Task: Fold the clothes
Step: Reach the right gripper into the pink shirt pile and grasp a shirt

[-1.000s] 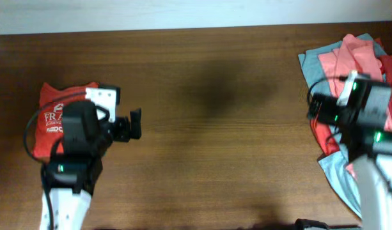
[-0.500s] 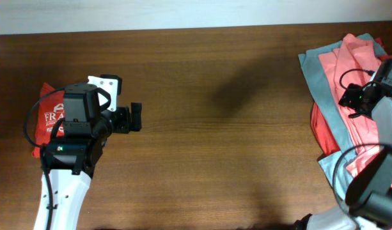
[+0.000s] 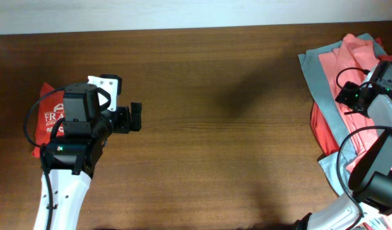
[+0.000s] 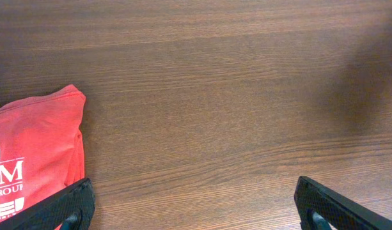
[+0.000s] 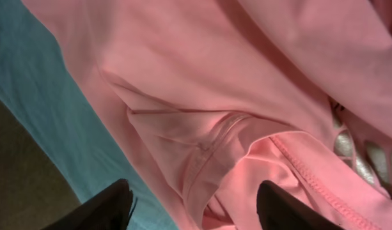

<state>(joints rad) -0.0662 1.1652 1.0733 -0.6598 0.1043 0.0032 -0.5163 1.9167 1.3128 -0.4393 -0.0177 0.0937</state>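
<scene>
A heap of clothes lies at the table's right edge: a salmon-pink shirt [image 3: 349, 61] on top, a grey-blue one [image 3: 314, 70] under it, a red one [image 3: 320, 131] below. My right gripper [image 5: 196, 207] is low over this heap. Its jaws stand open on either side of a raised fold of the pink shirt [image 5: 247, 128], with the grey-blue cloth [image 5: 36, 96] at its left. In the overhead view the right gripper [image 3: 346, 96] is mostly hidden by its wrist. A folded orange-red shirt [image 3: 45, 112] with white lettering lies at the left. My left gripper [image 3: 137, 117] hangs open beside it over bare wood.
The dark wooden table [image 3: 215, 128] runs between the two arms. In the left wrist view the folded orange-red shirt [image 4: 29, 147] reaches my left finger [image 4: 68, 204], and the left gripper [image 4: 196, 207] holds nothing. A pale wall strip [image 3: 183, 13] borders the far edge.
My right arm has swung to the far right over the heap and come down onto the pink shirt, its jaws narrowing. The left arm shifted slightly and then stayed still.
</scene>
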